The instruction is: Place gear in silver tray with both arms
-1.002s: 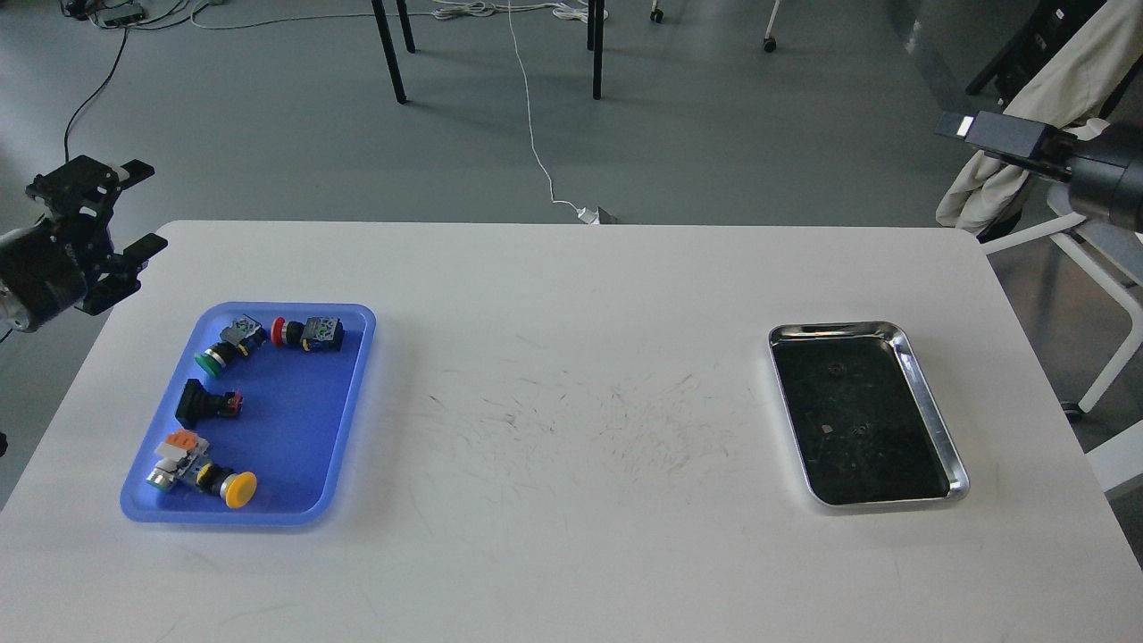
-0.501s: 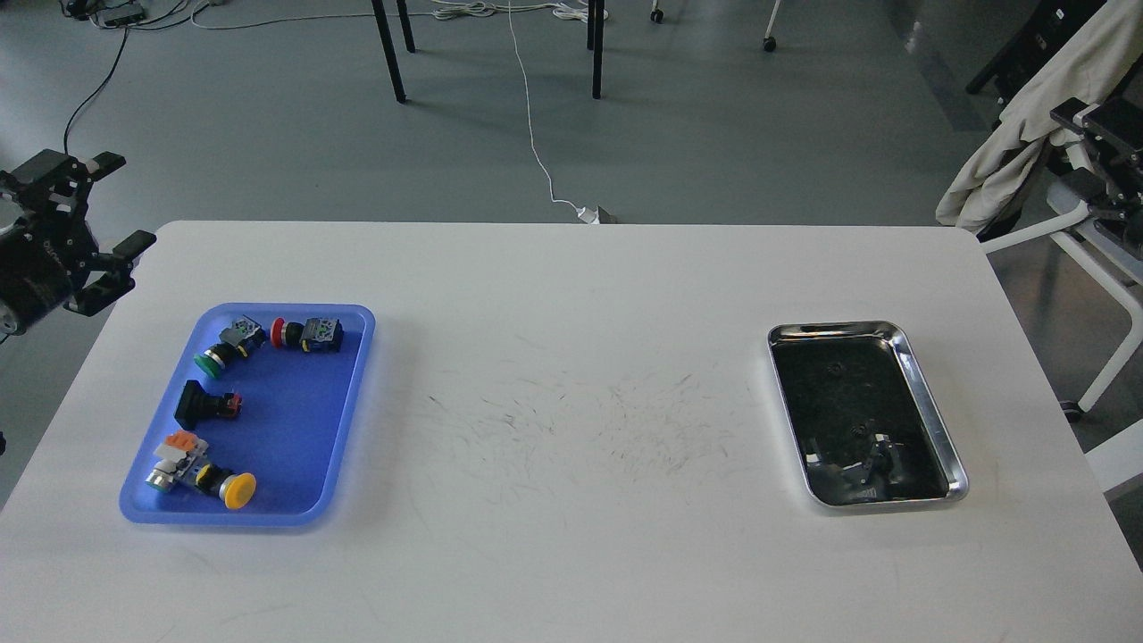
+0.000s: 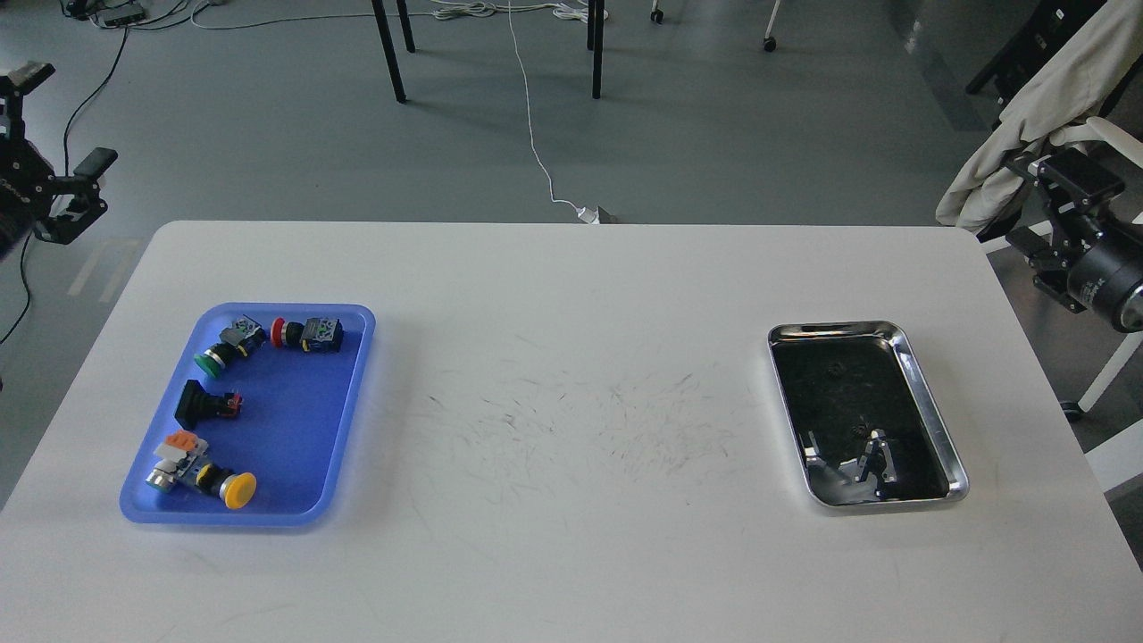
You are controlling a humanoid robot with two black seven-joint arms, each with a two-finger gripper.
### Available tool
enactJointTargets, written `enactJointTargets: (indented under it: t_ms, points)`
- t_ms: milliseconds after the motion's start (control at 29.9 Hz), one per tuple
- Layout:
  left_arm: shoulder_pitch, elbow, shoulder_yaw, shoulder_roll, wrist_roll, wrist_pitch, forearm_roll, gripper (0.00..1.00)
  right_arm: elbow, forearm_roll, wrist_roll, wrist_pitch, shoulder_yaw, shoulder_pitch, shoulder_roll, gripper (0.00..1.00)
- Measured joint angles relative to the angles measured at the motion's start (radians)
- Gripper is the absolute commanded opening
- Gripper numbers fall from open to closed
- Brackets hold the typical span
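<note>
The silver tray [image 3: 836, 328] lies on the right side of the white table; its dark bottom is empty and shows only a reflection. The gear is several push-button switches in a blue plastic tray [image 3: 344, 393] at the left: a green one [image 3: 214, 357], a red one [image 3: 304, 333], a black one [image 3: 205, 404] and a yellow one [image 3: 228, 487]. My left gripper [image 3: 71, 116] is open and empty, off the table's far left corner. My right gripper [image 3: 1027, 201] is open and empty, beyond the table's right edge, above and right of the silver tray.
The white table [image 3: 571, 554] has scuff marks in its middle. A chair draped with beige cloth [image 3: 1027, 134] stands behind my right gripper. Table legs and a white cable [image 3: 536, 152] are on the floor beyond.
My left gripper has moved up and to the left, away from the blue tray. My right gripper has come down beside the table's right edge, and its reflection now shows in the silver tray.
</note>
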Motion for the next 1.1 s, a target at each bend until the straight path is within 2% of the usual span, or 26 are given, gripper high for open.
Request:
enactJointTargets:
  t_ms: [134, 301, 368, 535, 702, 769, 902, 1103]
  points:
    - [0.006, 0.005, -0.024, -0.011, 0.004, 0.0, -0.023, 0.99, 0.005, 0.012, 0.0, 0.004, 0.01, -0.004, 0.042, 0.99]
    - [0.001, 0.02, -0.033, -0.046, 0.108, 0.0, -0.039, 0.99, 0.042, 0.084, 0.0, 0.036, 0.028, 0.006, 0.069, 0.99]
    - [-0.002, 0.016, -0.037, -0.049, 0.135, 0.0, -0.056, 0.99, 0.053, 0.142, 0.0, 0.068, 0.034, 0.019, 0.072, 0.99]
    - [-0.009, 0.051, -0.028, -0.057, 0.176, 0.0, -0.075, 0.99, 0.066, 0.213, 0.0, 0.102, 0.049, 0.072, 0.08, 0.99]
    - [-0.006, 0.079, -0.023, -0.063, 0.193, 0.0, -0.074, 0.99, 0.012, 0.111, 0.0, 0.104, 0.1, 0.081, 0.096, 0.99]
    - [-0.01, 0.074, -0.028, -0.056, 0.222, 0.0, -0.074, 0.99, -0.009, 0.11, 0.0, 0.098, 0.143, 0.078, 0.106, 0.99]
    - [-0.025, 0.068, -0.034, -0.053, 0.315, 0.0, -0.074, 0.99, -0.033, 0.212, 0.0, 0.082, 0.206, 0.06, 0.169, 0.99]
    - [-0.025, 0.047, -0.037, -0.064, 0.342, 0.0, -0.106, 0.99, -0.075, 0.263, 0.0, 0.062, 0.297, -0.029, 0.215, 0.99]
